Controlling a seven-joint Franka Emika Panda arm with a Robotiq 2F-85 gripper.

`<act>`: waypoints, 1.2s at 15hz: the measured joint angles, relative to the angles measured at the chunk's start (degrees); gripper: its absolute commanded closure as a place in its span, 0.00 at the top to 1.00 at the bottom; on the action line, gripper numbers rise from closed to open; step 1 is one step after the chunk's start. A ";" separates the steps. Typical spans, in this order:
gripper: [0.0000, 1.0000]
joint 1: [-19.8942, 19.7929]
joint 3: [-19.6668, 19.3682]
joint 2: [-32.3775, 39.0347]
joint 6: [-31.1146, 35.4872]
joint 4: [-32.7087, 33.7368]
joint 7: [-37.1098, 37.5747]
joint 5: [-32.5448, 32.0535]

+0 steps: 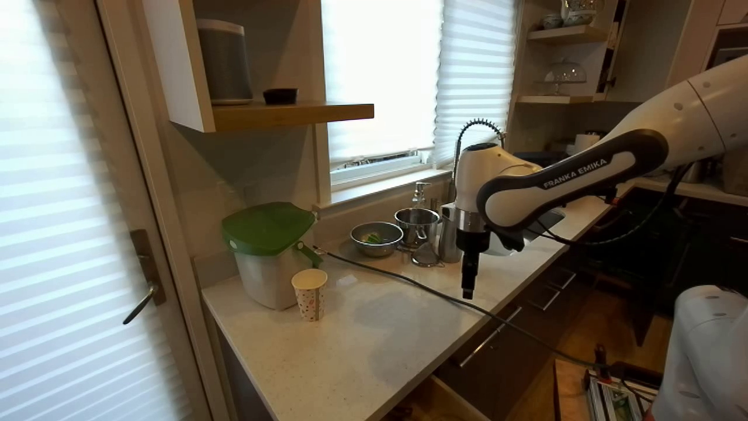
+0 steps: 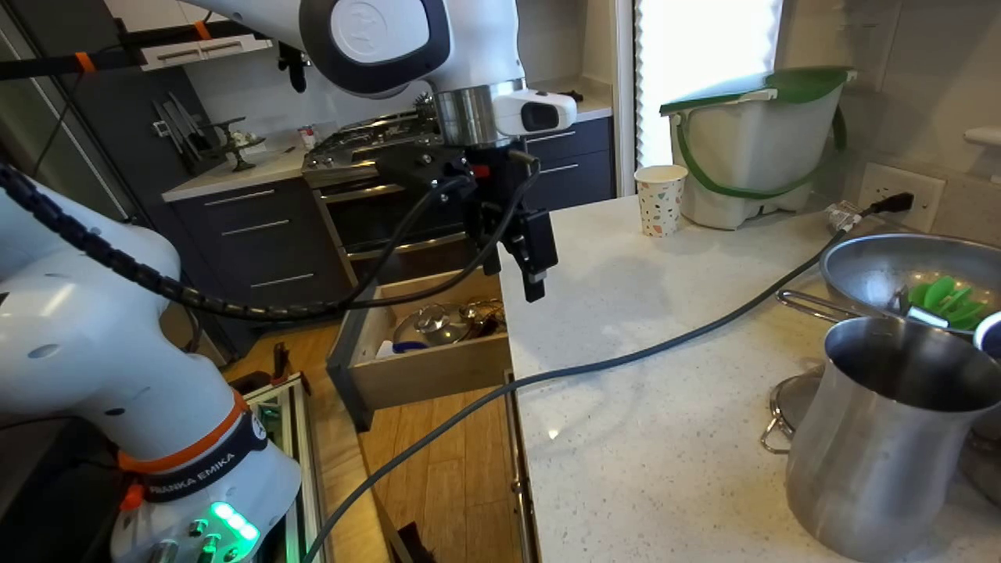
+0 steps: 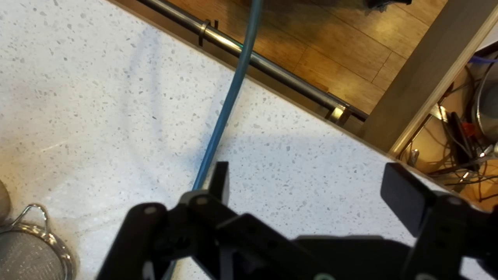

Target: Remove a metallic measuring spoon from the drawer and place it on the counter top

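Gripper (image 3: 311, 190): one, jaws spread wide, only counter (image 2: 626, 453) showing between them in my wrist view; I hold it above the counter, near the front edge.
Drawer (image 2: 438, 374): one, standing open at the counter's front; a lid (image 2: 446, 332) and a blue piece (image 2: 410, 346) inside.
Measuring spoon: place I cannot tell for certain; in the wrist view I see a small shiny piece (image 3: 414, 156) just inside the drawer wall, too small to identify.
Cable (image 3: 230, 101): one, dark, across the counter and over its front edge.
Cup (image 2: 661, 202): one, patterned, upright, just beside the bin (image 2: 735, 145).
Bowl (image 2: 868, 262): steel, a green piece (image 2: 950, 301) inside.
Pitcher (image 2: 868, 461): steel, upright on the counter.
Strainer (image 3: 29, 252): metal mesh, just beside the pitcher.
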State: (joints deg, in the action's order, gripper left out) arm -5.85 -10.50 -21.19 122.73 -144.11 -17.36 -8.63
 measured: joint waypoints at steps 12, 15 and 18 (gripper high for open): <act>1.00 13.49 12.94 3.01 0.98 -4.46 10.30 21.38; 1.00 14.50 14.00 5.49 1.58 -4.44 10.86 22.03; 1.00 14.43 13.94 5.89 1.67 -4.34 10.84 22.15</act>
State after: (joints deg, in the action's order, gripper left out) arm 8.58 3.44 -15.30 124.40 -148.46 -6.52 13.52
